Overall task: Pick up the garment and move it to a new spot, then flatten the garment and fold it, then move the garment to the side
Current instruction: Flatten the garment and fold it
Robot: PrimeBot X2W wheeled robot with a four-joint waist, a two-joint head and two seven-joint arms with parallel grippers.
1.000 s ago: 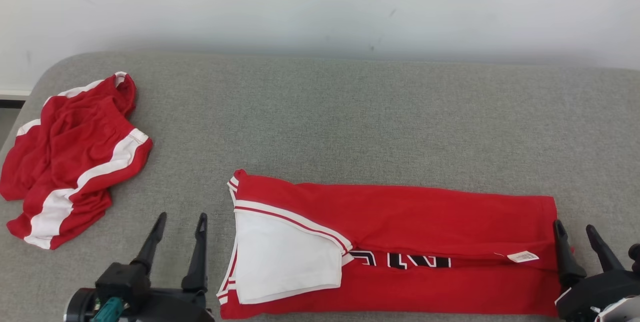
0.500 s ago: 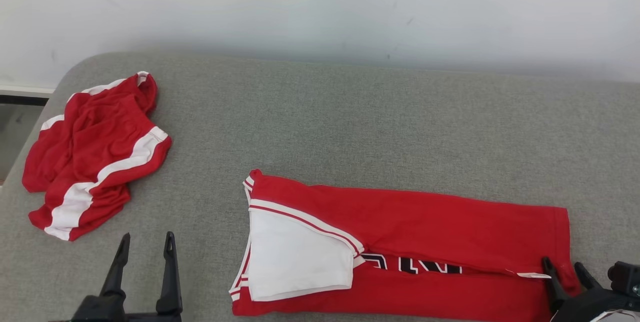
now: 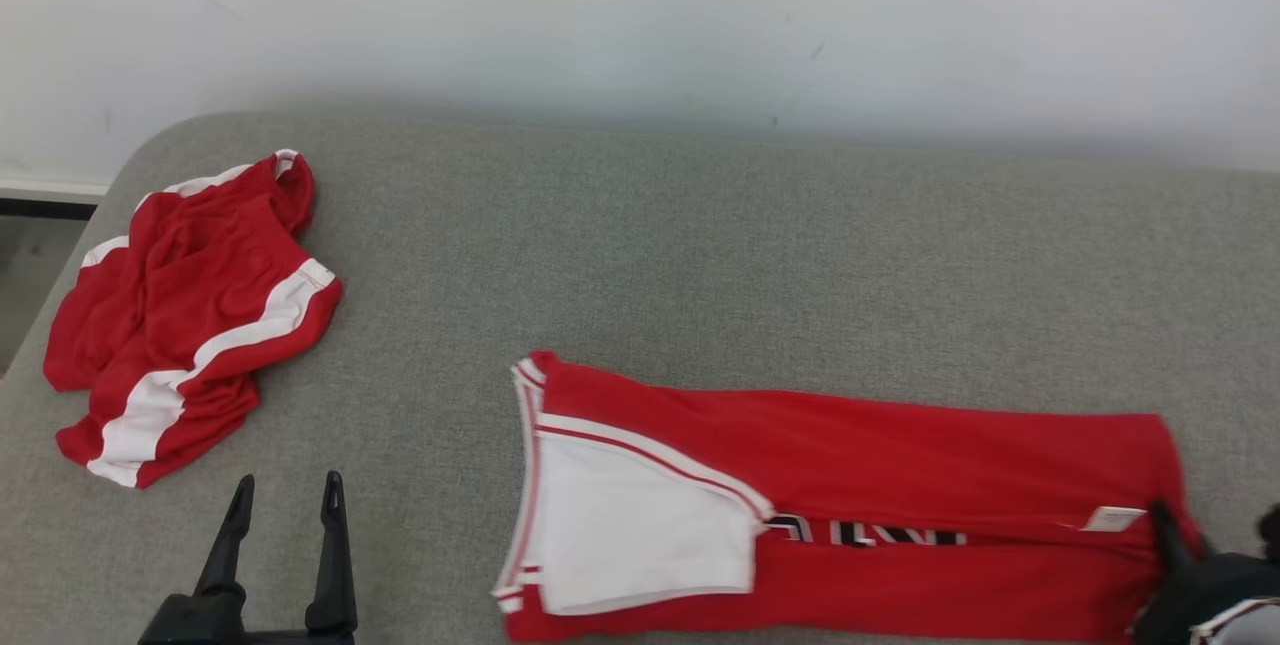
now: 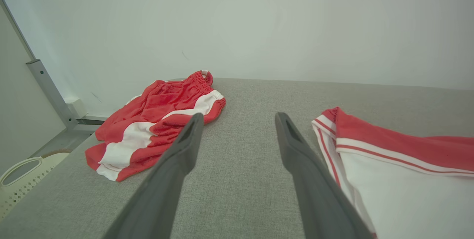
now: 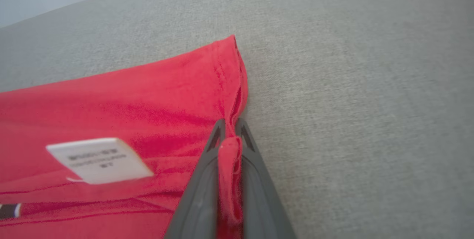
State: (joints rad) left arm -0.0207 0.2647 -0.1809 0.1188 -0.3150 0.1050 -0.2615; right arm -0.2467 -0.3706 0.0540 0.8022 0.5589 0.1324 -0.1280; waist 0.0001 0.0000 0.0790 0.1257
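Red shorts with white stripes [image 3: 185,315] lie crumpled at the left edge of the head view, on the grey upholstered surface [image 3: 700,245]. Below them, at the lower left, the left gripper [image 3: 285,487] hovers over bare fabric with its jaws spread wide and nothing between them. The garment [image 3: 900,455], a red jersey with white trim and black lettering, lies folded into a long band from lower centre to lower right. A white label [image 3: 1110,519] sits near its right end. There the right gripper [image 5: 229,126] has its jaws clamped on the red hem.
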